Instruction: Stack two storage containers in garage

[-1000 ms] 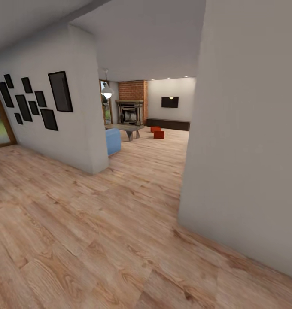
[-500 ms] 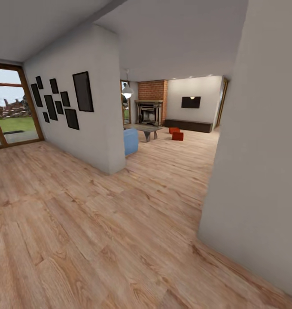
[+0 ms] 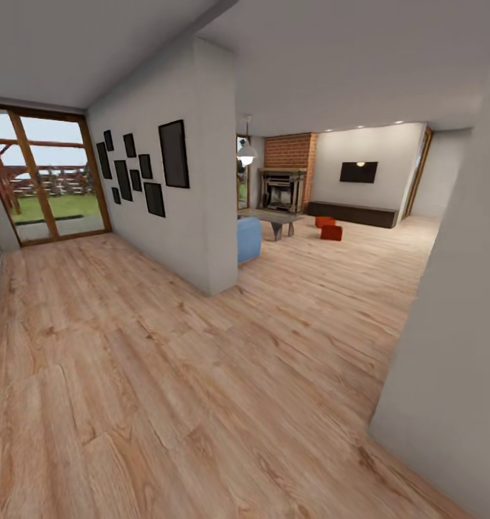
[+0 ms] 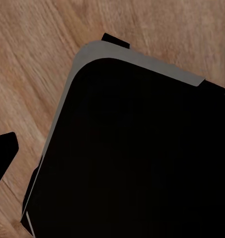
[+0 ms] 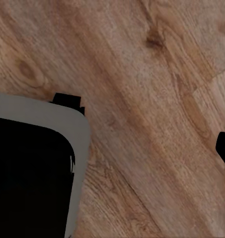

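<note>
View's swung left: the near wall (image 3: 454,346) slides off right and the living room (image 3: 360,216) opens up far ahead, so the approach is on. Two storage containers (image 3: 328,228) sit on planks before the dark bench (image 3: 353,213). Both pincers' opening: can't tell.

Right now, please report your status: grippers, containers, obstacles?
Gripper states cannot be told. Two storage containers on the living room floor, far ahead near the dark bench. Wall corner close on the right.

Head camera faces far living room (image 3: 360,209); wrist cameras overlook plank floor (image 5: 157,99).
</note>
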Robot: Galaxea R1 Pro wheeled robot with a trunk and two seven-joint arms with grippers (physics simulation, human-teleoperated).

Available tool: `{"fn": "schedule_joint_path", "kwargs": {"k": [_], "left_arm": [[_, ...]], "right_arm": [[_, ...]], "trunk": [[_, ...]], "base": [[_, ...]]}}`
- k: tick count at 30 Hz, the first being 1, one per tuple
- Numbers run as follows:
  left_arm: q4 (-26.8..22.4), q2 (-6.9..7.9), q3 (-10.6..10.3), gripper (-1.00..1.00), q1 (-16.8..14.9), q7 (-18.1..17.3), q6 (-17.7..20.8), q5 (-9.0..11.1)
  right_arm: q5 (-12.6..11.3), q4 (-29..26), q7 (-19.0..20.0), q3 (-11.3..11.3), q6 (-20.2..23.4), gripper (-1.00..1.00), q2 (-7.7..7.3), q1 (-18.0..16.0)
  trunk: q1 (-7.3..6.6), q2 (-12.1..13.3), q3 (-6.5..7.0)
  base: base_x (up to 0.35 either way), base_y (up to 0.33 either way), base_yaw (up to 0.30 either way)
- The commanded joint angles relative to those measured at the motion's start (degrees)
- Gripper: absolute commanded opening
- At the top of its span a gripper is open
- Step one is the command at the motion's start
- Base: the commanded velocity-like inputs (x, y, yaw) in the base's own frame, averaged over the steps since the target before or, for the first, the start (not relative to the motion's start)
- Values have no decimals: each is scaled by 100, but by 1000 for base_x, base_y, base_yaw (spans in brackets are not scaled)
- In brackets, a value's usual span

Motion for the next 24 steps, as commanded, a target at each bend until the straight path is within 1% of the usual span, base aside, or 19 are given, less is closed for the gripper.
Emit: {"fn": "schedule_joint_path", "kwargs": {"k": [1,8,14,21,24], "left_arm": [[-3,-1,2,100,1,5,-7,20],[-3,-1,2,100,0,6,-9,20],[-3,-1,2,100,1,6,-16,20],[-3,3,2,100,3,6,-15,20],[-15,33,2,100,0,6,-10,14]], "right_arm": [[33,17,-19,24,-28,100,-3,-7],[30,17,-11,24,-21,100,0,-7],[81,17,61,31,-19,100,-23,-7],[96,17,65,35,-7,100,0,-7],[61,17,14,18,23,100,33,-7]], "trunk": [[3,-2,-5],[3,-2,-5],[3,-2,-5],[3,-2,-5],[3,-2,-5]], "base": [[324,0,142],[324,0,48],[324,0,3],[324,0,0],[324,0,0]]}}
